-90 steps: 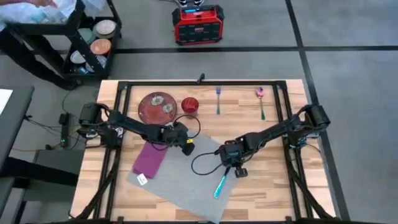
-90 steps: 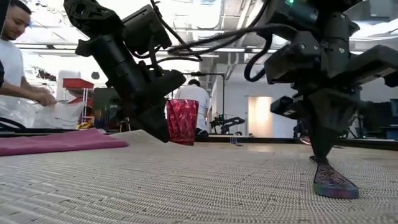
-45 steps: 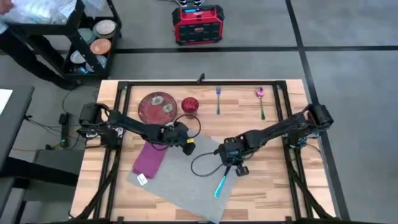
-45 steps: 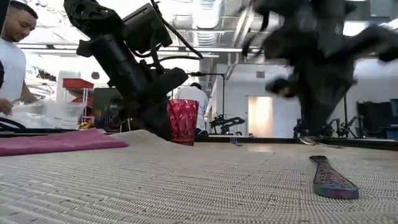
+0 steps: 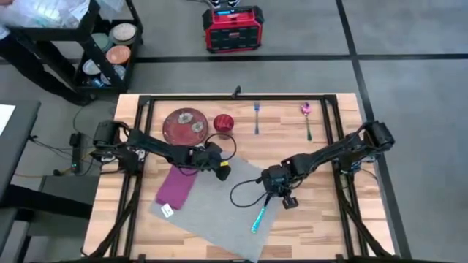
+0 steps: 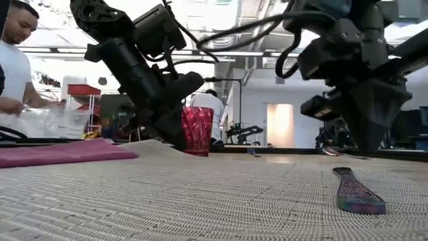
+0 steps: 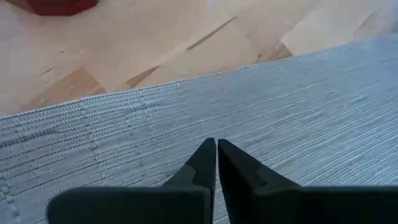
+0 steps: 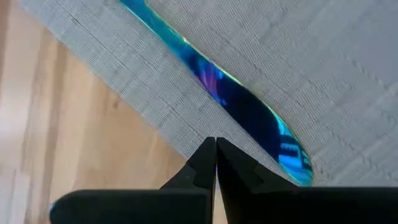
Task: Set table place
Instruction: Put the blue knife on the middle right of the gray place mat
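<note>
The grey placemat lies askew on the wooden table. An iridescent blue knife lies flat on the mat's right part, close to its edge. My right gripper is shut and hangs just above the knife's far end, clear of it in the low view. My left gripper is shut, with its tips down near the mat's far edge. A magenta napkin rests on the mat's left end. My left gripper points its shut fingertips down at the placemat near its far edge, slanting in from the table's left. I cannot tell whether they touch the weave.
Along the table's far side stand a dark red plate, a red faceted cup, a fork and a spoon. A black shelf cart stands past the table's far left corner, with a person beside it.
My right gripper, which stood with its tips on the knife's far end, has risen off it and drifted slightly toward the table's right edge. The knife stays flat on the placemat.
</note>
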